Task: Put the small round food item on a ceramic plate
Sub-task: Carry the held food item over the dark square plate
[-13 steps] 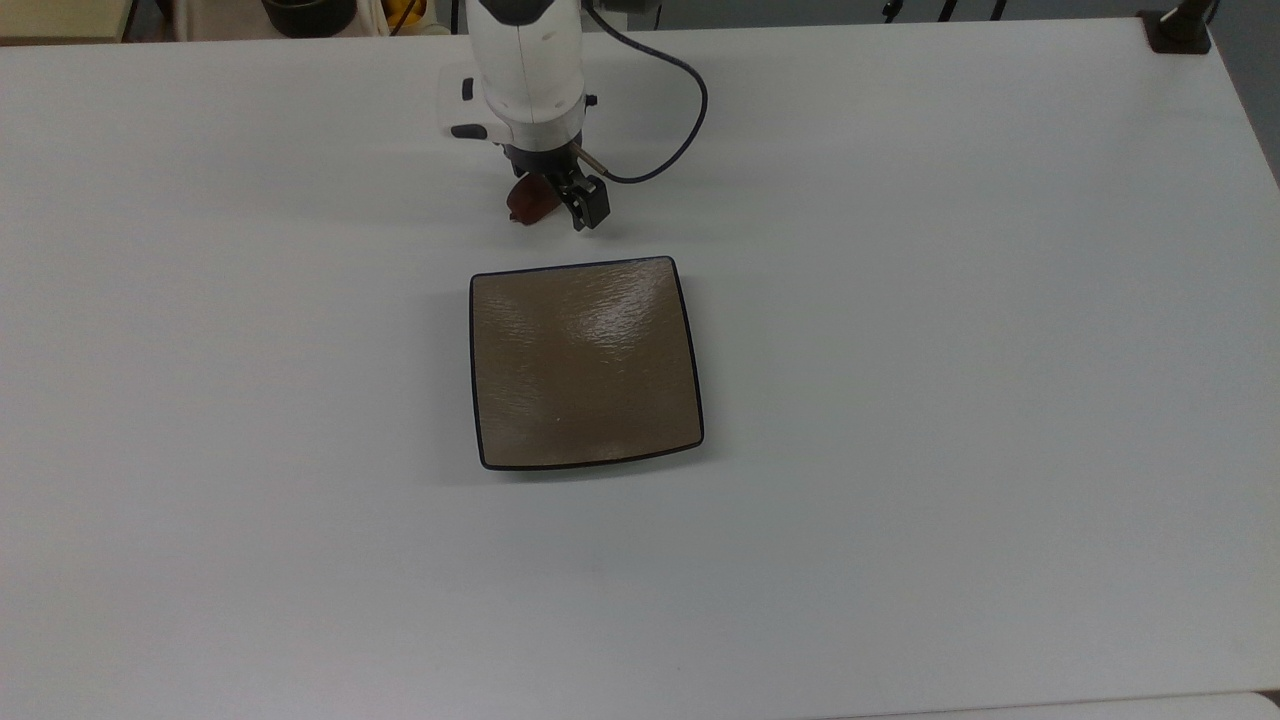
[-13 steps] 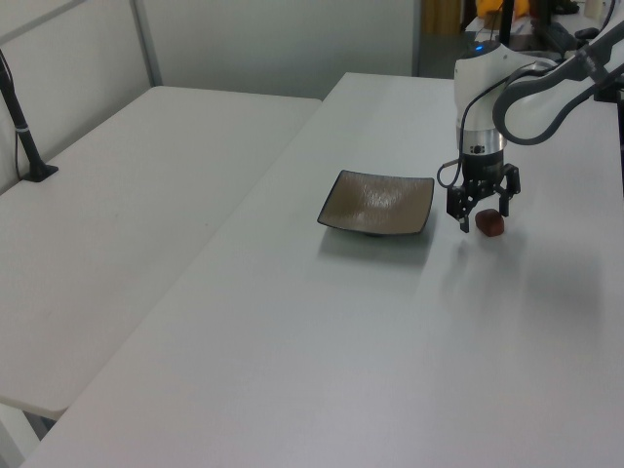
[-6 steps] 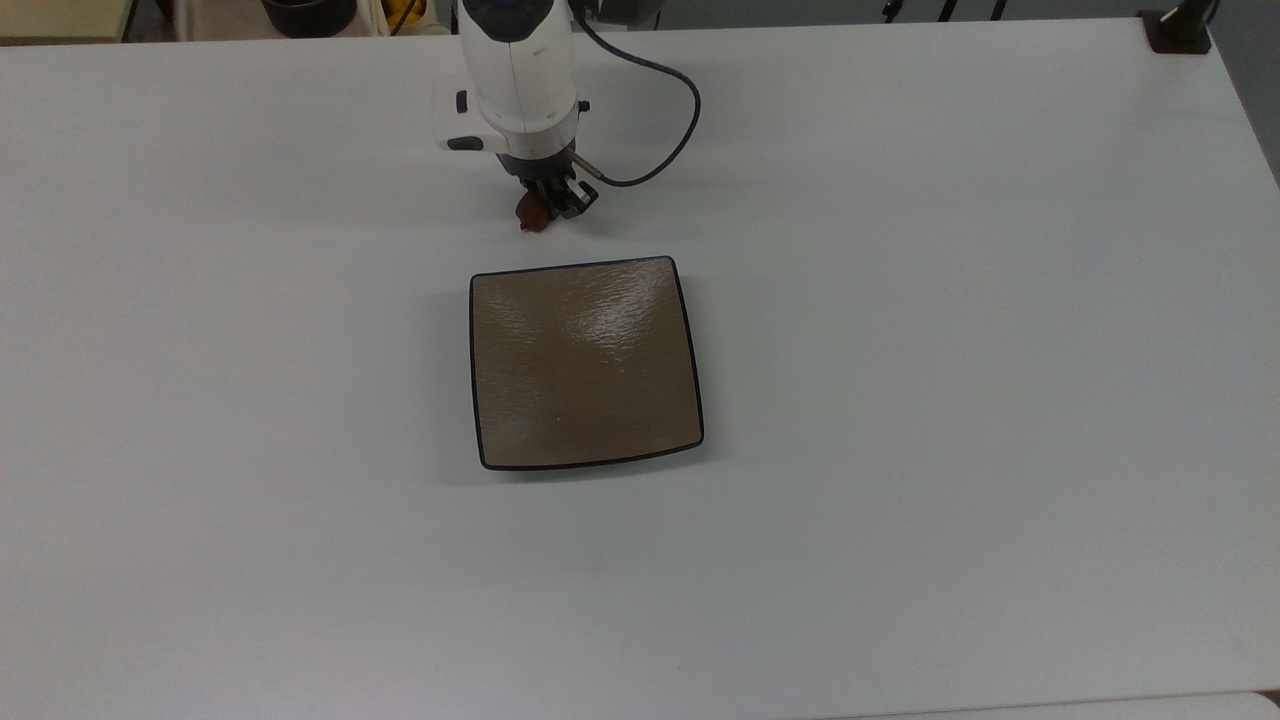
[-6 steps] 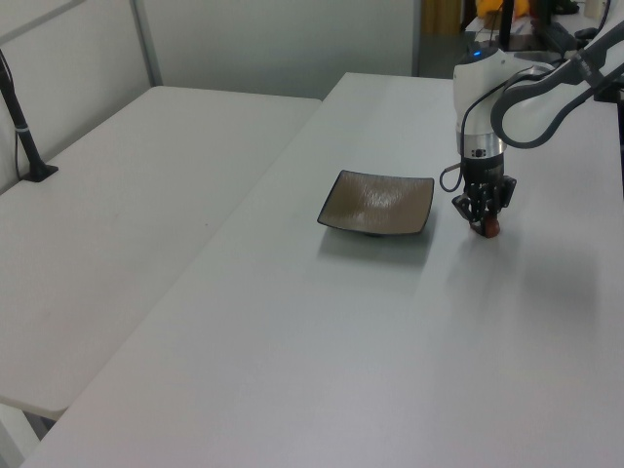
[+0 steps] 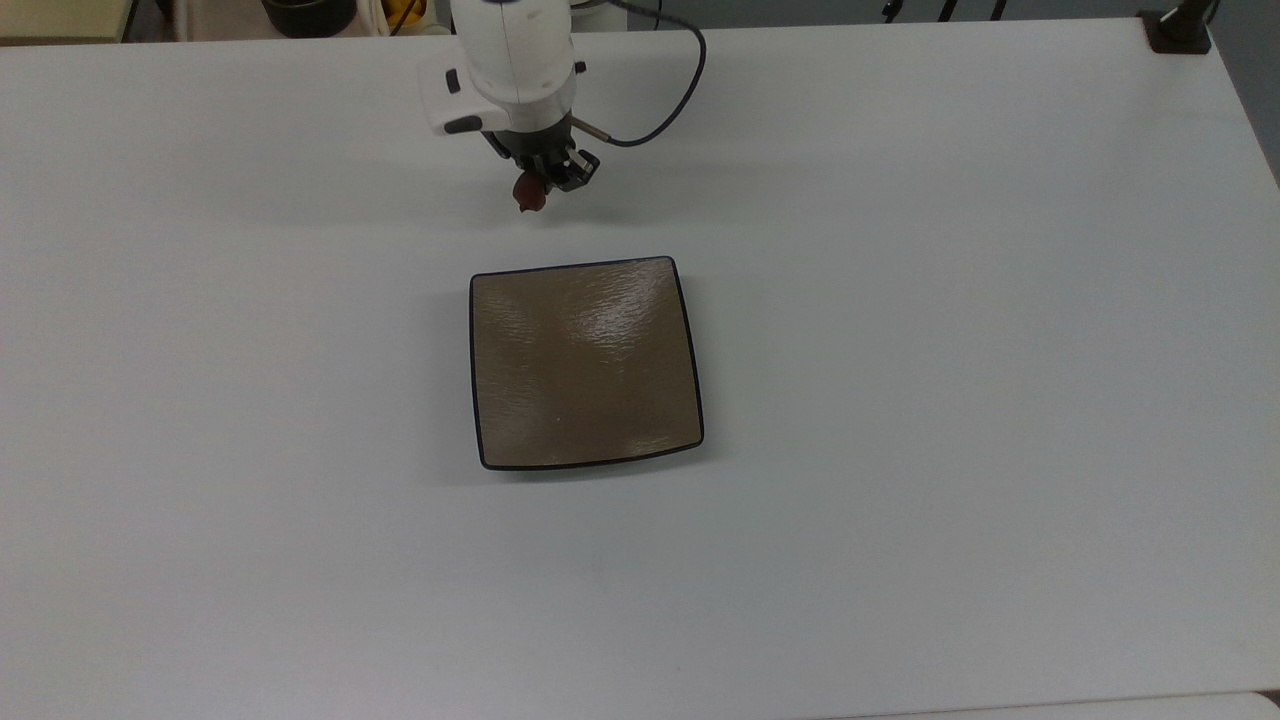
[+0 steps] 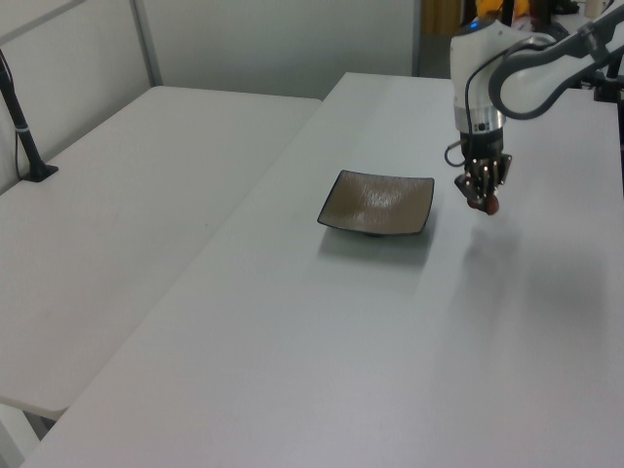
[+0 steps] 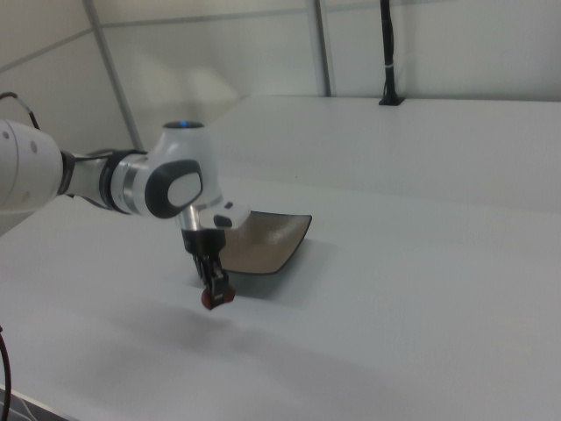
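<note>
My gripper is shut on the small round food item, a dark reddish-brown glossy lump, and holds it a little above the white table. The ceramic plate, square and tan-brown with a thin black rim, lies bare on the table. In the top view the plate sits below the gripper; in the left view it is to the gripper's left; in the right view it lies behind and to the right of the gripper.
A black cable loops from the wrist over the table. A black post base stands at the top view's upper right corner. A second white table with a black post adjoins at the left view's left.
The fingers closed around the food item on the table, then the gripper rose with it; the item has left the table surface. The plate has not moved.
</note>
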`<state>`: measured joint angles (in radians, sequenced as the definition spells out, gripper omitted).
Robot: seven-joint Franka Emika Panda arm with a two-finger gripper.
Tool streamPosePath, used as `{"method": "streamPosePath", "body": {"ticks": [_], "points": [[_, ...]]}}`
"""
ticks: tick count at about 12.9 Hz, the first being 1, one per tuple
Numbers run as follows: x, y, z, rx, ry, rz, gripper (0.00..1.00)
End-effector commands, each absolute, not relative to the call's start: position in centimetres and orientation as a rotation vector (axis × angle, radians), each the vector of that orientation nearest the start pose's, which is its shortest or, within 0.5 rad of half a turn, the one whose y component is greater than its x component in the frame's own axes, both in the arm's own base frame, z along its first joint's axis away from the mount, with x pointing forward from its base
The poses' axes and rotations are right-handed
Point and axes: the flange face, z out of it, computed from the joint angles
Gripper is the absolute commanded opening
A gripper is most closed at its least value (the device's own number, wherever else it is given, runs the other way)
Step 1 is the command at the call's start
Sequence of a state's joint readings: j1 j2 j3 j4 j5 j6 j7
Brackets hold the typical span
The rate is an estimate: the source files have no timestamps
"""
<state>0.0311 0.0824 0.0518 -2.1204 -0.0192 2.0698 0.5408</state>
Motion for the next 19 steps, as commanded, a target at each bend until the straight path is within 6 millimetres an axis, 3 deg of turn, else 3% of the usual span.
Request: {"method": "streamPosePath", "body": {"ticks": [1, 2, 4, 8, 10, 12, 14, 16, 19], "points": [[57.0, 4.5, 42.0, -3.084, 0.664, 0.032, 0.18], [57.7, 4.6, 43.4, -3.065, 0.668, -0.010, 0.18], [59.2, 4.9, 44.0, -3.015, 0.684, -0.098, 0.22], [63.5, 5.0, 42.7, -2.942, 0.764, -0.259, 0.22], [66.3, 5.2, 40.5, -2.940, 0.757, -0.296, 0.23], [67.6, 6.1, 38.4, -2.949, 0.741, -0.297, 0.35], [67.8, 6.0, 37.9, -2.974, 0.762, -0.315, 0.54], [67.8, 6.1, 37.8, -2.982, 0.752, -0.316, 1.00], [67.8, 5.9, 38.0, -2.980, 0.762, -0.303, 1.00]]}}
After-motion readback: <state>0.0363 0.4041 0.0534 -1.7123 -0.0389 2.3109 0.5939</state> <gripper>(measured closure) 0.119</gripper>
